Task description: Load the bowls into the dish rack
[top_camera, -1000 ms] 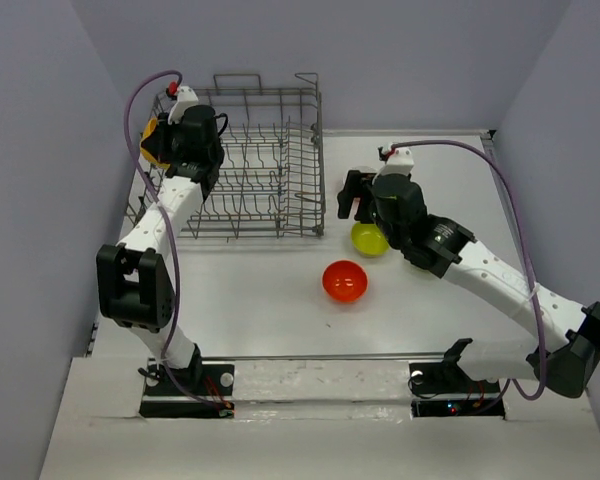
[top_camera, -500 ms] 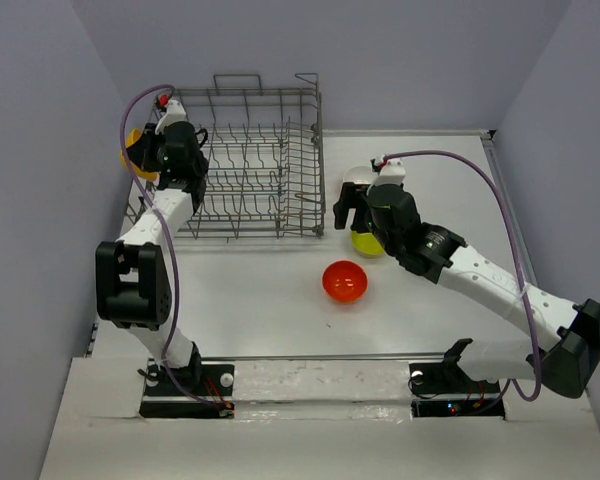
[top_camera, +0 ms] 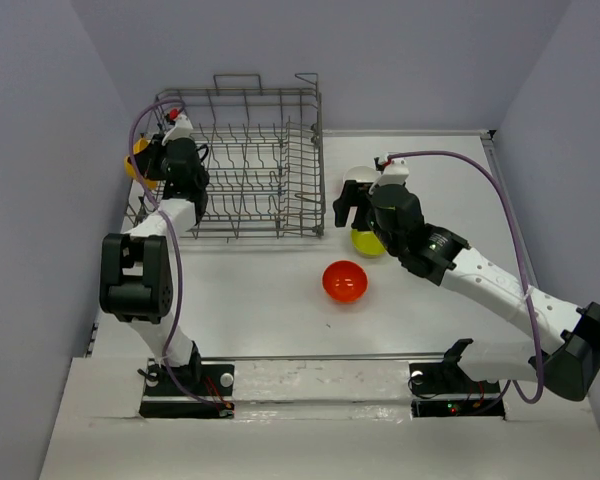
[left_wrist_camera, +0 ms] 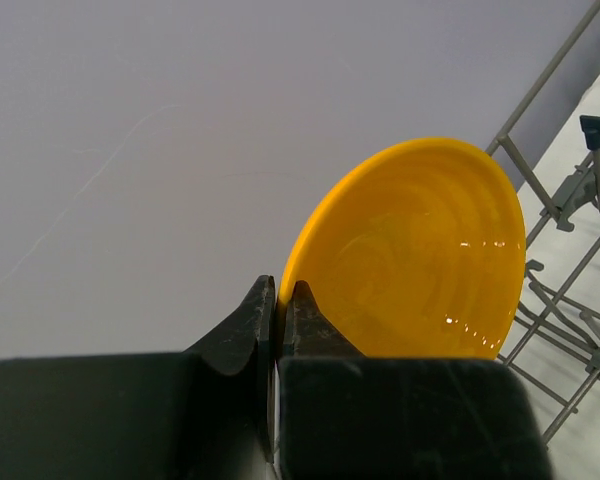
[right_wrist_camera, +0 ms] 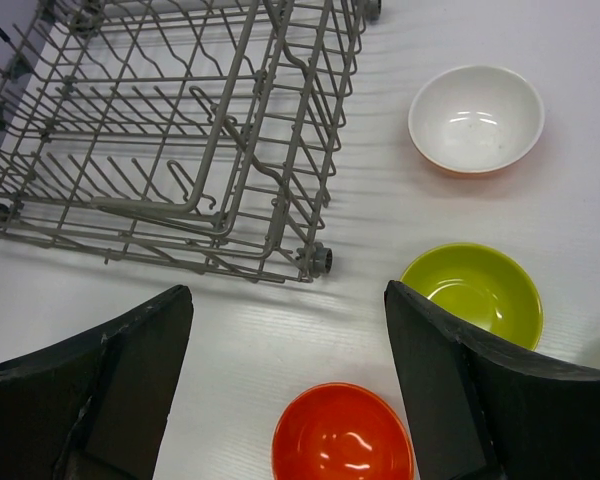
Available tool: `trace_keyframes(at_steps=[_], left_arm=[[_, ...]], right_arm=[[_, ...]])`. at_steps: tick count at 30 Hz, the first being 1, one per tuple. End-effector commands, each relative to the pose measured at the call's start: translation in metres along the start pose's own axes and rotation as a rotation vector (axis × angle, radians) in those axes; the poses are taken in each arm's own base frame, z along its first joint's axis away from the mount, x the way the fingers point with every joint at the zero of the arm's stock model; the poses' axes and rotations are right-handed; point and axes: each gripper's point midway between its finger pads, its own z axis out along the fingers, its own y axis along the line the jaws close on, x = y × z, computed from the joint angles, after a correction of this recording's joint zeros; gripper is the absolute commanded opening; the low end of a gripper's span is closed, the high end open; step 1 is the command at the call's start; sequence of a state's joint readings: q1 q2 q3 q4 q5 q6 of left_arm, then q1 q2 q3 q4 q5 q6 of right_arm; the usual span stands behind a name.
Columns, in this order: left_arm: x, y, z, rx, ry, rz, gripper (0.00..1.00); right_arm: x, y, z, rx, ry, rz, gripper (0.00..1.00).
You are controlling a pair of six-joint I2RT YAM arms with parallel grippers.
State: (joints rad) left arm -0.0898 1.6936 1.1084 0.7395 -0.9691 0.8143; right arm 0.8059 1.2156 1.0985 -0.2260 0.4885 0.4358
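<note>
- L gripper (left_wrist_camera: 279, 300): fingers pinched tight on the rim of the yellow-orange bowl (left_wrist_camera: 410, 250). Bowl held on edge, hollow side facing the wrist cam, purple-grey wall behind it.
- Top view: L gripper (top_camera: 152, 160) sits at the far-left end of the dish rack (top_camera: 250, 160), with the yellow-orange bowl (top_camera: 134, 163) on its wall side. Can't tell if the bowl is inside the end wires or just outside.
- L wrist view: rack wires (left_wrist_camera: 570, 190) show just R of the bowl, not seen touching it.
- R gripper (right_wrist_camera: 288, 300): fingers spread wide, nothing btwn them. It hangs over the table (top_camera: 260, 300), off the rack's near-R corner.
- Top view: R gripper (top_camera: 348, 205) is just R of the rack.
- Red-orange bowl (top_camera: 345, 281) upright on the table, nearer the arm bases, apart from the others. Seen at the bottom of R wrist view (right_wrist_camera: 342, 440).
- Lime green bowl (right_wrist_camera: 472, 290) upright on the table, R of the rack corner. Top view: partly under the R arm (top_camera: 368, 241).
- White bowl w/ orange-red outside (right_wrist_camera: 476, 118) upright, beyond the green one, beside the rack's R side, not touching. Top view shows only part of it (top_camera: 358, 174).
- No bowl seen among the rack tines (right_wrist_camera: 180, 130) in R wrist view.
</note>
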Motion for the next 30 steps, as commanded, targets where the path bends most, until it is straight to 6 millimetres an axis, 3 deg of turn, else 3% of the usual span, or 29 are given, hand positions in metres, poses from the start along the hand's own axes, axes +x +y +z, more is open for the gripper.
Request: trace_keyframes(at_steps=[1,30], left_arm=[[-0.010,0.006,0.002,-0.042,-0.045,-0.098,0.00],[-0.002,-0.028,-0.013,-0.014,-0.083,0.060,0.00]], right_arm=[[-0.018,0.006,-0.005,-0.030,-0.060,0.022,0.83],[-0.022,-0.002,-0.011,-0.010,-0.086,0.028,0.84]])
